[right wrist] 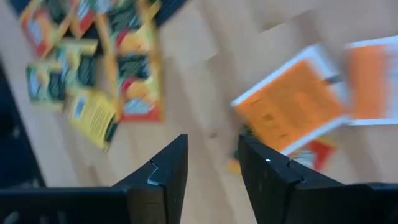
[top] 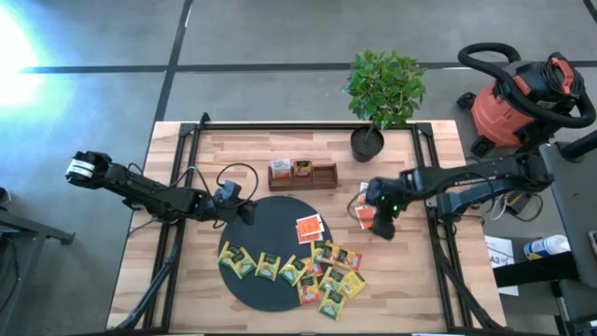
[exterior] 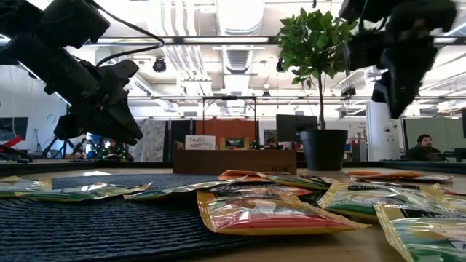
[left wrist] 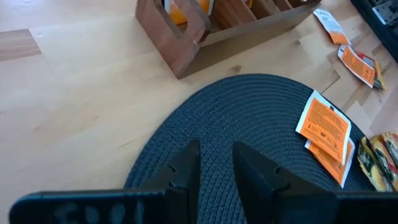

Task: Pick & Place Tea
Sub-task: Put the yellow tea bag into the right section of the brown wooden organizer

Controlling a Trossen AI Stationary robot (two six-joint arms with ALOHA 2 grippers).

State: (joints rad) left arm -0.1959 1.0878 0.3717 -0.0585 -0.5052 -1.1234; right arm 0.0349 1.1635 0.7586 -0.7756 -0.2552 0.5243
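Many tea sachets [top: 317,271] lower centre: light, thin, slippery foil; pinch one edge. Left gripper [left wrist: 216,163] and right gripper [right wrist: 212,163] jaws parted, empty.

Tea sachets [top: 312,271]: small flat squares, yellow, green, orange-red, lying overlapped in loose heap across front-right rim of my black mat [top: 247,224], spilling onto bench. Orange-and-white pair [top: 309,228] flat on mat's right part. Few more orange-and-white ones [top: 361,207] on bench right of mat.
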